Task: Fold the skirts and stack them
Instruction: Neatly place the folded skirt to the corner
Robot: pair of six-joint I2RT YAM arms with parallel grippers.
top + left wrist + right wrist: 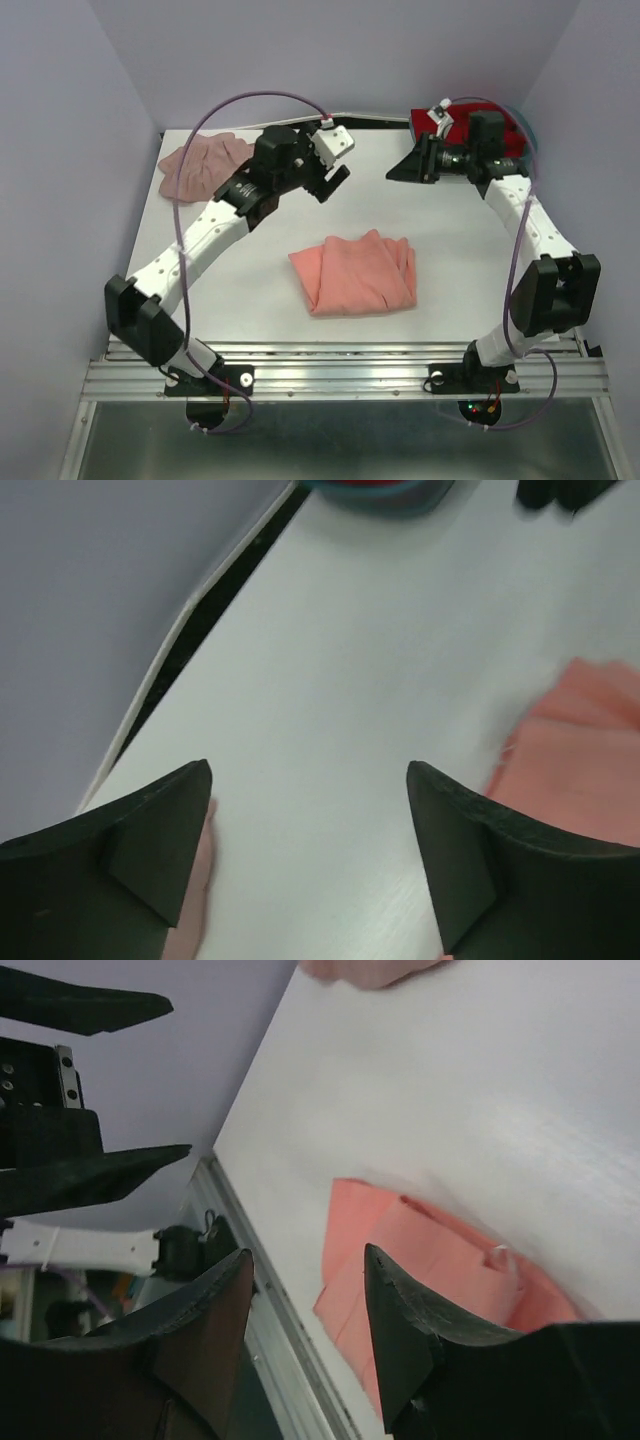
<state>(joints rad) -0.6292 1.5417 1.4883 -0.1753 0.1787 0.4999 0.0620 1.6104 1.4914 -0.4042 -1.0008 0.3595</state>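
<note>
The salmon-coral skirt (355, 272) lies folded into a rough rectangle at the middle of the table. It also shows as the salmon-coral skirt (580, 750) at the right of the left wrist view and under the right fingers as the salmon-coral skirt (430, 1250). The mauve-pink skirt (200, 165) lies bunched at the far left corner. A strip of the mauve-pink skirt (200, 880) peeks beside one left finger. My left gripper (335, 180) (308, 767) hangs open over bare table between the two skirts, holding nothing. My right gripper (400, 168) (307, 1253) is raised at the back right, open and empty.
A teal-blue tray with red cloth inside sits in the far right corner behind the right wrist. Purple walls close in the table (450, 240) on three sides. The metal rail (350, 375) with the arm bases runs along the near edge.
</note>
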